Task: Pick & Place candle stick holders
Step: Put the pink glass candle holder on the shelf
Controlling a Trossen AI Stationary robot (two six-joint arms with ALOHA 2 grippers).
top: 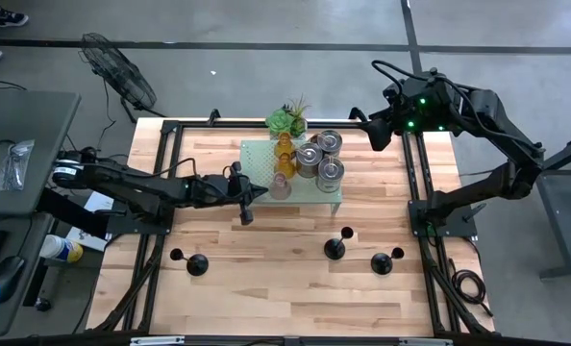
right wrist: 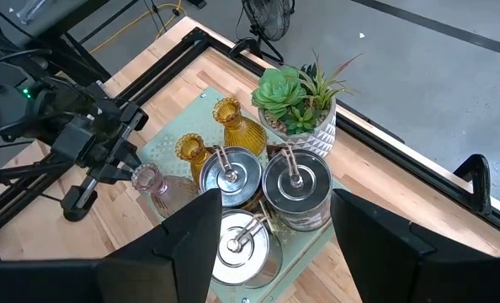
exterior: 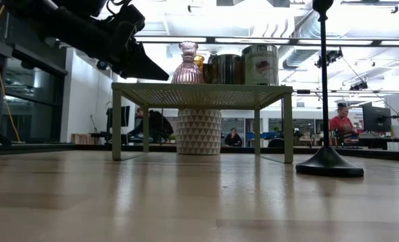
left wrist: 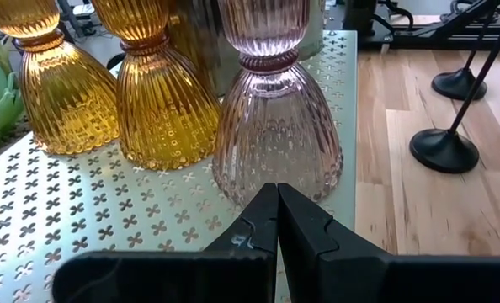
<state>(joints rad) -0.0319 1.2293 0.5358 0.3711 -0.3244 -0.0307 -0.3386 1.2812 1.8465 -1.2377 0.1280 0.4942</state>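
While left gripper (left wrist: 277, 220) sits fully closed, holding nothing, pink glass holder (left wrist: 275, 109) stands upright directly ahead, near stand (top: 257, 154) edge at counter centre. Left arm nearer. Right gripper (right wrist: 271, 231) half open, empty, hovering near counter's far right corner.

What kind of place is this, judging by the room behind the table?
Probably a large open lab or workshop: exposed ceiling ducts, people seated at desks with monitors, and a concrete floor around the table.
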